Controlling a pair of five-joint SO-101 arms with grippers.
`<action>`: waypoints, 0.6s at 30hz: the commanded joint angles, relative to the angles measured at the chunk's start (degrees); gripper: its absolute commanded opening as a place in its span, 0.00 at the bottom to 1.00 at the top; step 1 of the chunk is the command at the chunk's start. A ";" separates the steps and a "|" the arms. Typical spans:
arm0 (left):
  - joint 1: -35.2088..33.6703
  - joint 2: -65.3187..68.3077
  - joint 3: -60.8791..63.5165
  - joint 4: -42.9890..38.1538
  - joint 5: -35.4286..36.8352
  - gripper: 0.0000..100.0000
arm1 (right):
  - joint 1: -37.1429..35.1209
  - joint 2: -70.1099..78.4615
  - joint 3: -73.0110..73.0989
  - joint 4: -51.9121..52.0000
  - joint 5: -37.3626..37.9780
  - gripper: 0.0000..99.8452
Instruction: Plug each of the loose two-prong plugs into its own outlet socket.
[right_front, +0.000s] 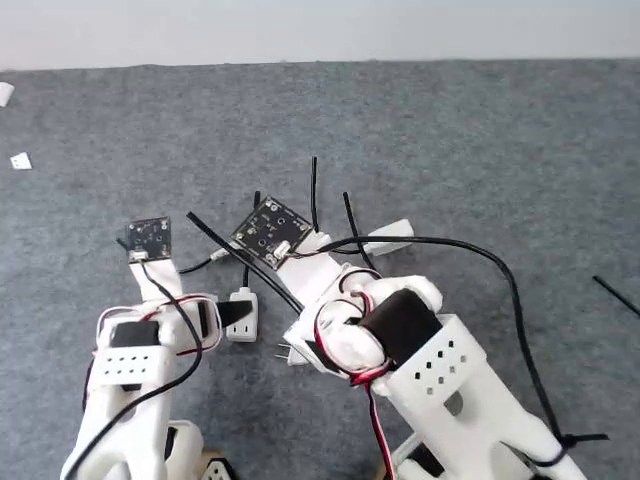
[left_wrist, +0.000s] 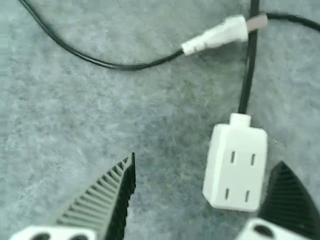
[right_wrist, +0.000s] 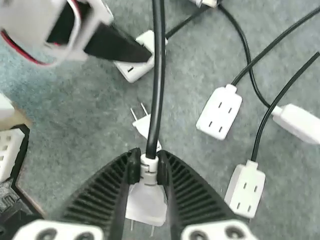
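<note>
Plug (right_wrist: 145, 200) squeezed tight in right gripper (right_wrist: 147, 161), prongs back toward its wrist, cord (right_wrist: 157, 75) running ahead; one socket (left_wrist: 235, 167) flat on carpet (left_wrist: 100, 100) inside wide-open, empty left gripper (left_wrist: 205, 165), long axis along its fingers, left arm nearer.

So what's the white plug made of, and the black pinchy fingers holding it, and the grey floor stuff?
The white plug looks like hard plastic, smooth with a slight shine. The fingers of the right gripper look like matte black plastic, perhaps rubbery; their moulded ridges suggest a grip surface. The grey surface looks like felt or short carpet, since it is fuzzy and mottled.
</note>
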 joint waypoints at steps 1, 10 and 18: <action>1.93 7.38 -6.99 1.32 -0.53 0.39 | -0.40 -1.80 -0.62 -3.03 0.53 0.01; 7.38 16.53 -12.35 4.92 -9.49 0.09 | -1.89 -1.19 6.33 -14.29 0.26 0.01; 10.20 4.84 -5.49 4.13 -11.96 0.02 | -3.38 -1.10 14.33 -22.90 0.18 0.01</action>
